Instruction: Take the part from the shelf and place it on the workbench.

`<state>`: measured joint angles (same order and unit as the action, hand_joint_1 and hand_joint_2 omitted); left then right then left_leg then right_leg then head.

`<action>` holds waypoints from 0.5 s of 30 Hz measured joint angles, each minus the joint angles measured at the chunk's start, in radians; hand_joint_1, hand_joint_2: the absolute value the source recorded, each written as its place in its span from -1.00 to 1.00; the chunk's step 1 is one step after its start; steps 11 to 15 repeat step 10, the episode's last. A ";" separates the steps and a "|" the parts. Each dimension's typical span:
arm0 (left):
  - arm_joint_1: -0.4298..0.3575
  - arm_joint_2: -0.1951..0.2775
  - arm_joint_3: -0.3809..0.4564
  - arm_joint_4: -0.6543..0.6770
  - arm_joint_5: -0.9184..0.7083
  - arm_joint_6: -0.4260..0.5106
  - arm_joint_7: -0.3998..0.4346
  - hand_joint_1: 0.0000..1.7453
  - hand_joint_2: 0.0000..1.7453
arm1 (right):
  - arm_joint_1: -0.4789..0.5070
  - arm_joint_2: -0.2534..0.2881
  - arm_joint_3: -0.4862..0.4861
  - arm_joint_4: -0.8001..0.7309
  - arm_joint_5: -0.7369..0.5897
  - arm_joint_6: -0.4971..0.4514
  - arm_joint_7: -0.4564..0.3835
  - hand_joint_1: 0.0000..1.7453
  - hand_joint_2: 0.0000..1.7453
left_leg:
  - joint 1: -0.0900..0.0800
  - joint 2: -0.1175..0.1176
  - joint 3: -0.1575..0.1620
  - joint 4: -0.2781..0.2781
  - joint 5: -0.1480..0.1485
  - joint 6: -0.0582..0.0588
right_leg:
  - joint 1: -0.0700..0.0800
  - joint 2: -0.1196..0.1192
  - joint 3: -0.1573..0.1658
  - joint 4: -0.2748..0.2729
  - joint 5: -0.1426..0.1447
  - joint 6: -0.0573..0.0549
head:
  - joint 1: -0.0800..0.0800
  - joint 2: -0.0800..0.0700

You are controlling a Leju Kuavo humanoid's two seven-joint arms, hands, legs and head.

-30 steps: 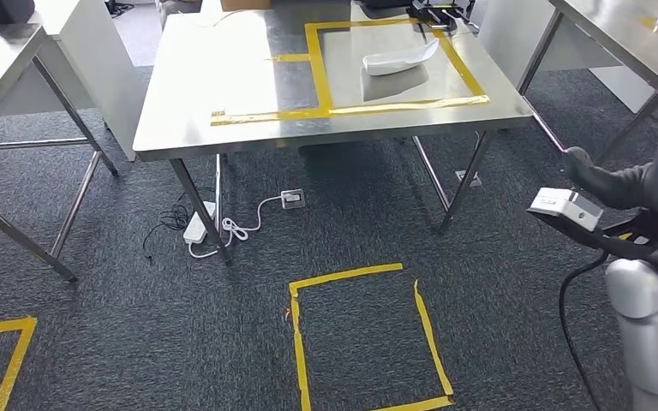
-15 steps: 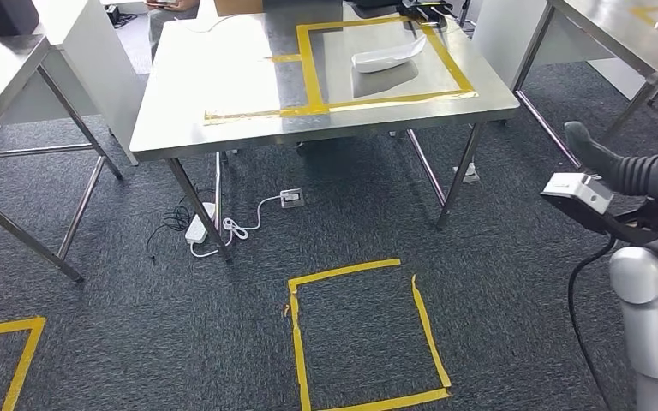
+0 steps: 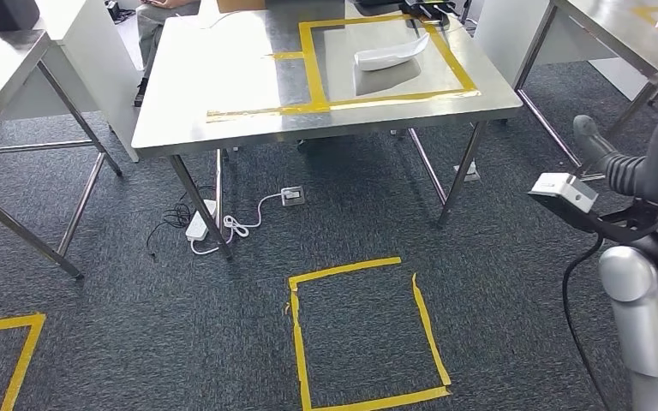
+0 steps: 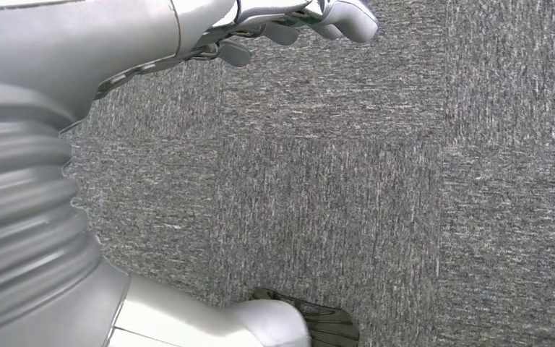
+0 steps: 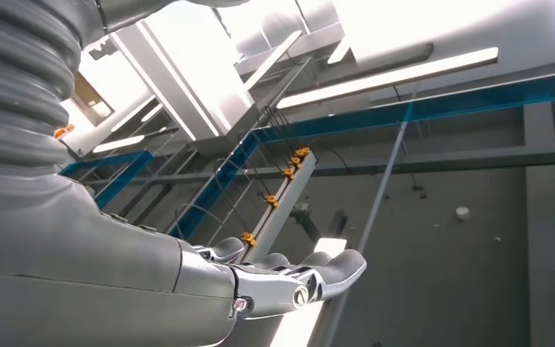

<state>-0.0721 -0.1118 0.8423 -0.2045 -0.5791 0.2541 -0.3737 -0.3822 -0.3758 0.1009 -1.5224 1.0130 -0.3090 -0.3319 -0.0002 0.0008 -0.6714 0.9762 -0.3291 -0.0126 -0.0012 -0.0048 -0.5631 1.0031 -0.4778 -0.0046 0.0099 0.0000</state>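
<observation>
A steel counter (image 3: 223, 94) fills the upper middle of my head view. A yellow tape square (image 3: 313, 68) marks its right half, and the white part (image 3: 391, 56) lies inside it. Below, grey carpet (image 3: 137, 325) carries another tape square (image 3: 364, 334), plus a white power strip (image 3: 197, 227).

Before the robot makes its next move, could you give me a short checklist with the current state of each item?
1. White part lies on the workbench inside the yellow tape frame: ok.
2. Right hand holds nothing, fingers stretched out: ok.
3. Left hand holds nothing, hanging over the carpet: ok.
4. Right arm raised beside the body, apart from the workbench: ok.
5. Power strip and cables lie on the floor by a workbench leg, a trip risk if it walks there: not ok.
6. Shelf with further parts: cannot tell.
</observation>
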 joint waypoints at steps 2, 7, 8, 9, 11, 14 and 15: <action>0.000 0.000 0.000 0.000 0.000 0.000 0.001 -1.00 1.00 | 0.000 0.000 0.003 0.001 0.000 0.000 0.000 -1.00 1.00 | 0.000 0.000 0.000 0.000 0.000 0.001 | 0.000 0.000 0.000 0.000 0.000 0.001 | 0.000 0.000; 0.000 0.000 0.000 0.000 0.001 -0.003 0.000 -1.00 1.00 | 0.000 0.000 0.007 0.004 0.000 0.000 0.002 -1.00 1.00 | 0.000 0.000 -0.001 0.001 0.001 0.001 | 0.000 0.000 -0.001 0.000 0.001 0.002 | 0.000 0.000; 0.000 0.000 0.001 0.000 0.002 -0.005 -0.002 -1.00 1.00 | 0.000 0.001 0.008 0.005 0.001 0.000 0.003 -1.00 1.00 | 0.000 0.000 -0.002 0.001 0.001 0.001 | 0.000 0.000 -0.001 0.000 0.001 0.002 | 0.000 0.000; 0.000 0.000 0.002 0.000 0.003 -0.008 -0.004 -1.00 1.00 | 0.000 0.002 0.008 0.006 0.002 0.001 0.004 -1.00 1.00 | 0.000 0.000 -0.002 0.001 0.001 0.001 | 0.000 0.000 -0.001 0.000 0.002 0.002 | 0.000 0.000; 0.000 0.000 0.002 0.000 0.003 -0.009 -0.005 -1.00 1.00 | 0.000 0.003 0.008 0.007 0.002 0.002 0.005 -1.00 1.00 | 0.000 0.000 -0.002 0.001 0.001 0.001 | 0.000 0.000 0.000 0.000 0.002 0.002 | 0.000 0.000; 0.000 0.000 0.002 0.000 0.003 -0.009 -0.005 -1.00 1.00 | 0.000 0.003 0.008 0.007 0.002 0.002 0.005 -1.00 1.00 | 0.000 0.000 -0.002 0.001 0.001 0.001 | 0.000 0.000 0.000 0.000 0.002 0.002 | 0.000 0.000; 0.000 0.000 0.002 0.000 0.003 -0.009 -0.005 -1.00 1.00 | 0.000 0.003 0.008 0.007 0.002 0.002 0.005 -1.00 1.00 | 0.000 0.000 -0.002 0.001 0.001 0.001 | 0.000 0.000 0.000 0.000 0.002 0.002 | 0.000 0.000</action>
